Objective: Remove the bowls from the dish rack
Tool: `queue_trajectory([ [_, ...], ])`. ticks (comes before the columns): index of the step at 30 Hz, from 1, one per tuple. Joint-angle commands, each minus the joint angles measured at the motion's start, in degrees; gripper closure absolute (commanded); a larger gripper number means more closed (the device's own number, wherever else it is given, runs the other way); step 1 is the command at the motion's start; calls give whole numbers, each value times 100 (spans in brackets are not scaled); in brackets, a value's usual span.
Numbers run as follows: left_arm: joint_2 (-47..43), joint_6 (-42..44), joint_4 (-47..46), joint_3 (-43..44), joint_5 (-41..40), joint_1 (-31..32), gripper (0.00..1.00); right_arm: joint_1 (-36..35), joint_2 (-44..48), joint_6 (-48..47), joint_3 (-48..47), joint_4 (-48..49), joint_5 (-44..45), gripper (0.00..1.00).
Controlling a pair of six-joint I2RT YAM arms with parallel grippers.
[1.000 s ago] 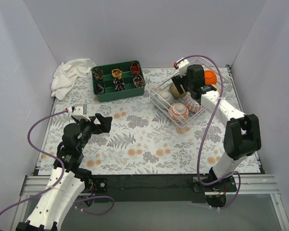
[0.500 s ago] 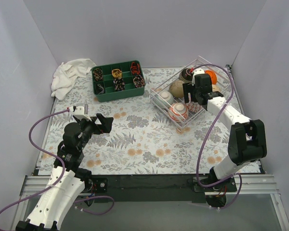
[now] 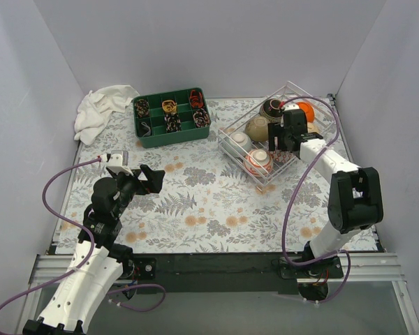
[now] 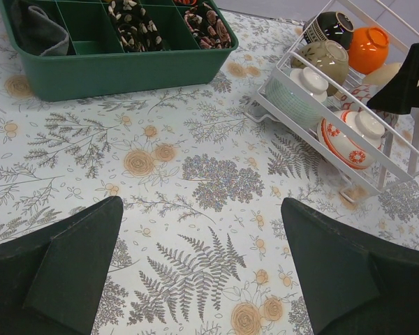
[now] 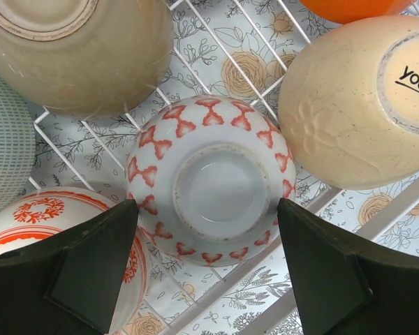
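The table point(image 3: 216, 209) has a pale floral-print surface with ferns and orange blossoms. Three items rest directly on it. A crumpled white towel point(image 3: 101, 112) lies at the far left corner, and a green divided tray point(image 3: 171, 137) sits near it along the far edge. The wire dish rack point(image 3: 237, 164) stands at far right, set diagonally to the table edges

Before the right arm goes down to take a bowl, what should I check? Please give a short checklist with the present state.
1. Right gripper open: ok.
2. It is centred over the upturned white ceramic bowl with red pattern: ok.
3. Room for fingers beside the cream speckled bowl and the orange-ringed white bowl: cannot tell.
4. Left gripper open, away from the clear wire dish rack: ok.
5. Bare floral table for setting down: ok.
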State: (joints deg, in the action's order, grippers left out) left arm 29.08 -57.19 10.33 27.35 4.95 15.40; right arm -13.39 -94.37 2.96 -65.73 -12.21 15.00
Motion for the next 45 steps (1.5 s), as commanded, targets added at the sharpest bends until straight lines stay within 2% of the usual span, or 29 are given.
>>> queue_trajectory([
  [1, 10, 85, -22, 7, 32, 16, 2, 266, -47, 257, -80, 210, -191, 14],
  [12, 63, 111, -13, -2, 32, 16, 2, 354, -108, 205, -335, 333, -541, 39],
  [17, 106, 111, -13, 7, 59, 16, 2, 346, -3, 135, -282, 333, -1034, 40],
  [26, 115, 111, -13, 16, 59, 16, 2, 346, 234, -138, -554, -88, -1123, 31],
  [31, 80, 103, -22, 7, 59, 16, 2, 346, 392, -199, -800, -326, -649, 26],
  [34, 71, 94, -13, 16, 59, 16, 2, 258, 402, -278, -975, -545, -481, 19],
  [41, 45, 76, -13, 16, 59, 16, 2, -356, -55, -533, -1485, -1125, 415, 6],
  [45, 19, 76, -5, 7, 59, 7, 2, -691, -424, -542, -1828, -1389, 836, 5],
])
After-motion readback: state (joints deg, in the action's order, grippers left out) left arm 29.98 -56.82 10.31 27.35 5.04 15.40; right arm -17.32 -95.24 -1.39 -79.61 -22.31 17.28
